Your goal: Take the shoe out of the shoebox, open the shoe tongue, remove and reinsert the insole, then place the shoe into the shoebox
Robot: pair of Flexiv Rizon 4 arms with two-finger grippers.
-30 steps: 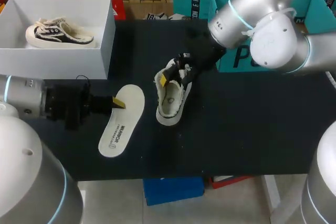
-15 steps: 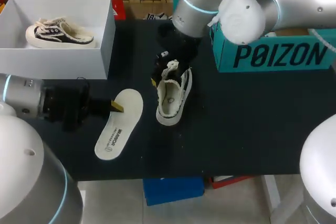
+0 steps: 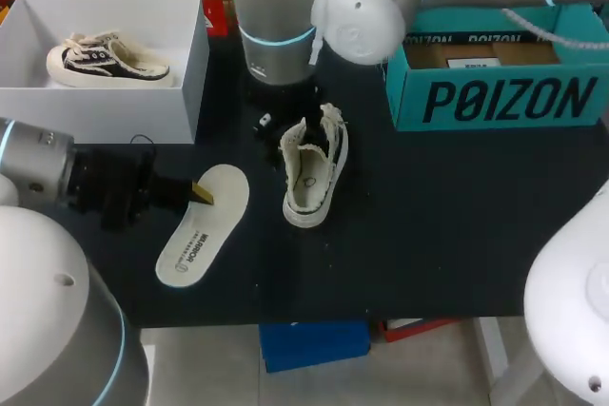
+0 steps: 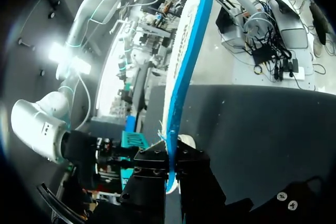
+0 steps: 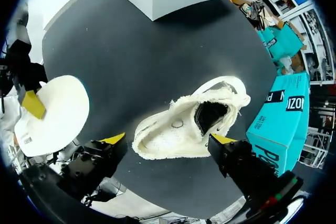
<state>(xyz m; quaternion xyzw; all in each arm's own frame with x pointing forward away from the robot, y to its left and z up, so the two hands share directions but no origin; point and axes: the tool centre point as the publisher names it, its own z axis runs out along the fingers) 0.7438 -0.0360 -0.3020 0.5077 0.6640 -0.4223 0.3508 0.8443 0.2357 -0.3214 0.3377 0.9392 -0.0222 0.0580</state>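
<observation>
From above, I count two shoes. One shoe point(image 3: 312, 173) sits on the black table point(image 3: 447, 244) with its top wide open. A second shoe point(image 3: 107, 57) lies in the white box point(image 3: 195, 64). There is one insole point(image 3: 198, 225) with small dark print, near the first shoe but not touching it. The left gripper point(image 3: 200, 192) pinches the insole's edge. A teal box point(image 3: 495, 92) has big black letters on its side. The right arm point(image 3: 285, 16) hides its own gripper here.

The left wrist view shows the insole's blue underside, which no other view shows.

In the right wrist view, the right gripper point(image 5: 169, 139) hangs over the shoe. Its fingers are spread wide and hold nothing.
</observation>
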